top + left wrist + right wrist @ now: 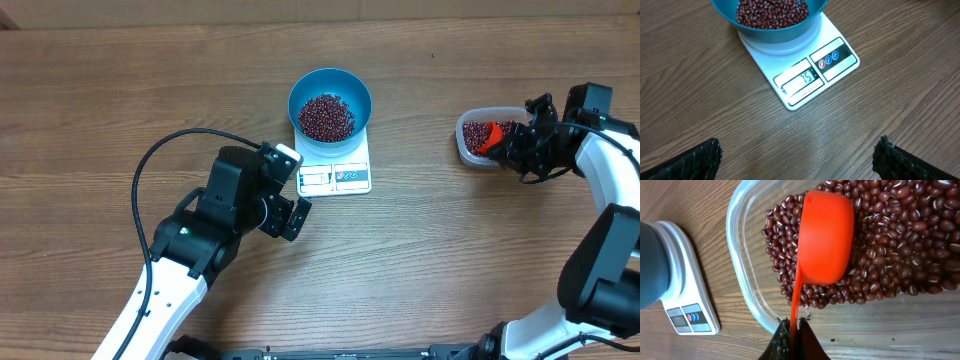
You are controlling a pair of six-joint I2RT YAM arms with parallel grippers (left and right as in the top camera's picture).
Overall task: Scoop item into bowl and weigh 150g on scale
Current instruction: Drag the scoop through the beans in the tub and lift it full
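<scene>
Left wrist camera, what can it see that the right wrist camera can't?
Only the left wrist view: the small dark red-brown beans heaped inside the round bright blue bowl, the display reading 75, and the open left gripper. Only the right wrist view: the clear plastic tub of beans and the orange plastic scoop, mouth down, its handle pinched by the shut right gripper. Both: the flat white rectangular scale with the blue bowl on it, on the brown wooden table.

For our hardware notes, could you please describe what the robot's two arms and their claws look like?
Both the left arm and right arm have smooth white links joined by bulky black joint housings. A thin black cable loops off the left arm. The left claw has black, rough-textured fingers; the right claw has dark tapered ones.
</scene>
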